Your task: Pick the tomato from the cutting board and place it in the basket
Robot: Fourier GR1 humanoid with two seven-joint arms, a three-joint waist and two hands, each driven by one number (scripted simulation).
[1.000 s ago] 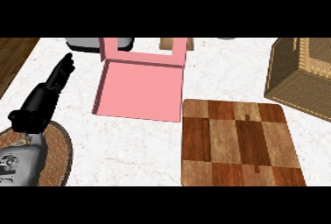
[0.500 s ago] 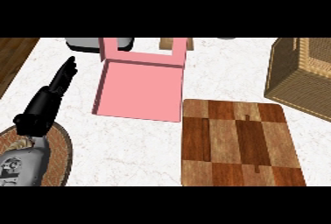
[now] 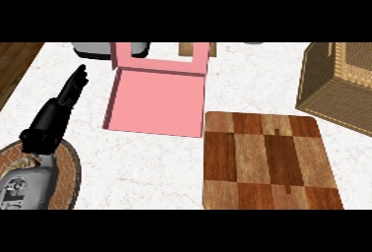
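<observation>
A brown wooden cutting board (image 3: 269,160) lies on the white counter at the lower right, and its top is bare; no tomato shows anywhere in the head view. The woven basket (image 3: 341,88) stands at the right edge, partly cut off. My left hand (image 3: 62,106) rises at the left with straight fingers pointing up and away, holding nothing. It is far to the left of both the board and the basket. My right hand does not show.
A pink open box (image 3: 156,98) lies between my left hand and the board. A round woven mat (image 3: 69,170) sits under my left forearm. A grey appliance (image 3: 94,48) and a small wooden item (image 3: 195,48) stand at the back edge.
My left hand has moved a little to the right and slightly nearer. Nothing else has moved.
</observation>
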